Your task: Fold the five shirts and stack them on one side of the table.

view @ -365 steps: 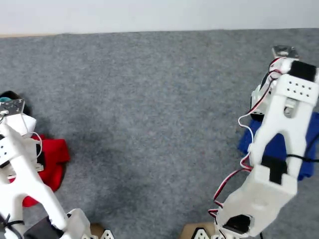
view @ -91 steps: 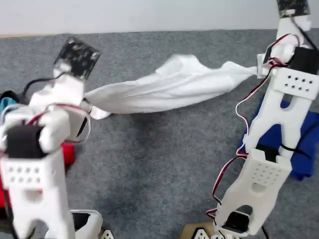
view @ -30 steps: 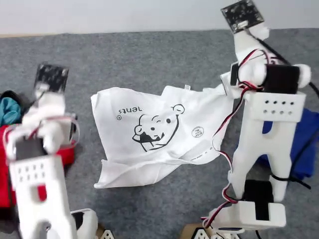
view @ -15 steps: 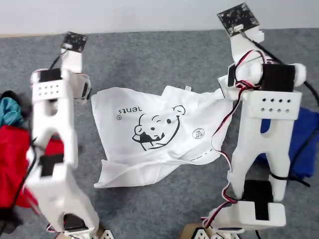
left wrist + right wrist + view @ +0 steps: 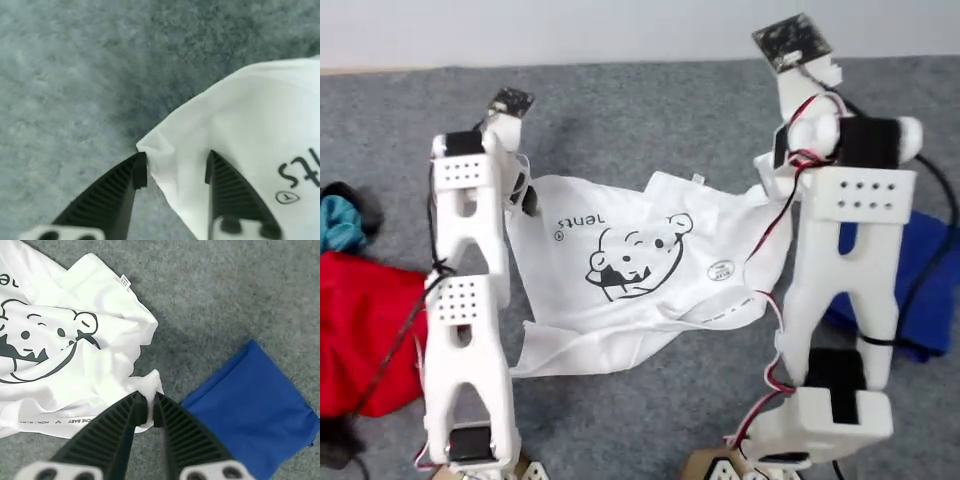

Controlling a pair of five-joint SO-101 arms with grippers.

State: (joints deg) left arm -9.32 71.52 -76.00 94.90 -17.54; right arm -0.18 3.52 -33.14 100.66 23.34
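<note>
Overhead first: white shirt spread across the middle of the grey table, bear print facing up, lower hem rumpled and folded over. The left arm stretches up along the shirt's left edge and ends at its far left corner. The right arm stands at the shirt's opposite edge. A red shirt lies at the table's left side with a teal cloth just beyond it, and a blue shirt sits partly under the right arm.

Over to the left wrist: the left gripper is about half open, its two fingers straddling the pointed corner of the white shirt, not clamped on it.

Right wrist now: the right gripper is pinched tight on a small bunch of white shirt at its edge, and the blue shirt lies just beside that pinch on the grey surface.
</note>
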